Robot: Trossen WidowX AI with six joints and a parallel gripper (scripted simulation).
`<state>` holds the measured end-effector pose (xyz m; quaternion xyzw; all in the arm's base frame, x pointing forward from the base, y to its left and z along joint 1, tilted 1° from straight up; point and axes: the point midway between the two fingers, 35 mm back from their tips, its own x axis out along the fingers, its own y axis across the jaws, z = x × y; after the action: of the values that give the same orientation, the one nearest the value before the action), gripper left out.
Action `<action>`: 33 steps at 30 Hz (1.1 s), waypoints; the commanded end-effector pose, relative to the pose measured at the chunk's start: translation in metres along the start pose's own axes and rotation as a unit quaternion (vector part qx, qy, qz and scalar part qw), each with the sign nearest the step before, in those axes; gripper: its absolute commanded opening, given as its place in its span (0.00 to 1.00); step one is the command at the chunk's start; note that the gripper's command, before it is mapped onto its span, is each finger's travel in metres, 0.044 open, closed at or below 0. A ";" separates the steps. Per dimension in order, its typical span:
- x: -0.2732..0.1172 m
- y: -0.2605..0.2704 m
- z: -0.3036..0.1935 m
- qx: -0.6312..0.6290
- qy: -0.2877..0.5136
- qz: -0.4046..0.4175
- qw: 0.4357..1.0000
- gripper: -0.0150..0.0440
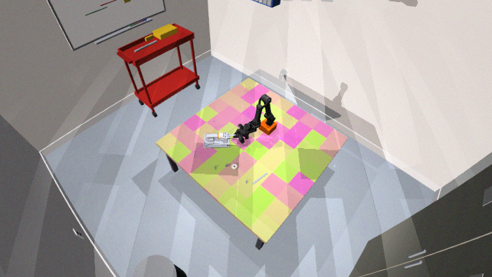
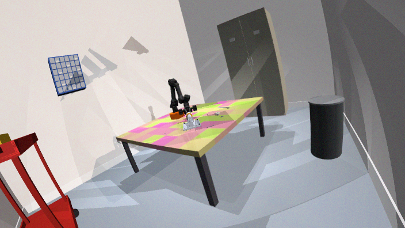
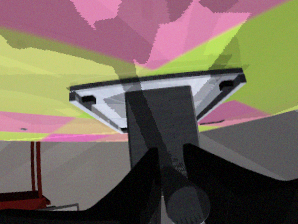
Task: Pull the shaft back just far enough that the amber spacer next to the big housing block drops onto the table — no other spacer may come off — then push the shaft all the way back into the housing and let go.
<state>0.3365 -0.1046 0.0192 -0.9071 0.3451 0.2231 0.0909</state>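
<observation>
The pale fixture (image 1: 216, 145) (image 2: 192, 126) stands on the table; in the wrist view its base (image 3: 107, 106) shows around the dark grey face of the housing block (image 3: 162, 115). An amber spacer (image 1: 220, 136) shows as a thin band at the block's left side in the top view and is still up on the fixture. My gripper (image 1: 236, 136) (image 3: 170, 153) is at the block's right side, shut on the shaft. The shaft's round end (image 3: 187, 204) shows between the dark fingers. How far the shaft reaches through the block, and any other spacers, cannot be made out.
A white round part (image 1: 234, 165), small grey parts (image 1: 215, 167) and a pale strip (image 1: 260, 178) lie on the table towards the front. The arm's orange base (image 1: 268, 126) is behind the gripper. A red cart (image 1: 168, 89) stands beyond the table's edge.
</observation>
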 end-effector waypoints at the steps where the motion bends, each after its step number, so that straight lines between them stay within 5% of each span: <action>1: -0.001 0.000 0.001 0.002 0.000 0.001 1.000 0.25; 33: -0.004 0.000 0.003 0.002 -0.001 0.001 1.000 0.25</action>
<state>0.3340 -0.1023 0.0190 -0.9071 0.3451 0.2232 0.0910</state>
